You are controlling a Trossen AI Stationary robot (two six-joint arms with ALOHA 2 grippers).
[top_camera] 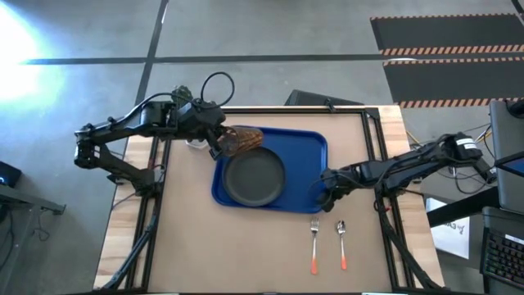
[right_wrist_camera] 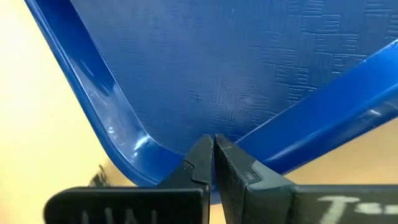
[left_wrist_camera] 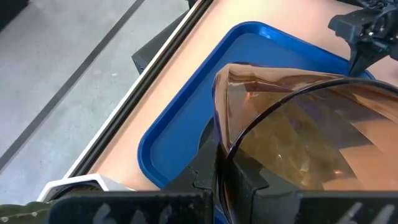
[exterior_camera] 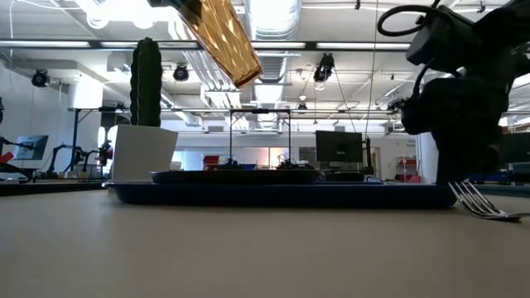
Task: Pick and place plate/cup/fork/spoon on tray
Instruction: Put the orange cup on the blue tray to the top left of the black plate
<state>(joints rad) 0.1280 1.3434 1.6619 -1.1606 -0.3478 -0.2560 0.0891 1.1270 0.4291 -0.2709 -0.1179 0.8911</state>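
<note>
Upper left of centre in the high view: your left gripper [top_camera: 219, 141] is clenched on the translucent amber-brown cup [top_camera: 243, 139], holding it tilted above the far-left corner of the large blue rectangular plastic tray [top_camera: 307, 143]. Mid-frame, the round dark grey-black plate [top_camera: 255, 178] sits on the tray. Right of it, your right gripper [top_camera: 324, 197] is pinched closed at the tray's near-right corner. Lower right, the orange-handled fork [top_camera: 313, 243] and spoon [top_camera: 341, 243] lie side by side on the table.

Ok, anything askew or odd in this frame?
Only the translucent amber tumbler: the left gripper holds it tilted in the air over the blue plastic tray's far-left corner. The right gripper pinches the tray's rim.
</note>
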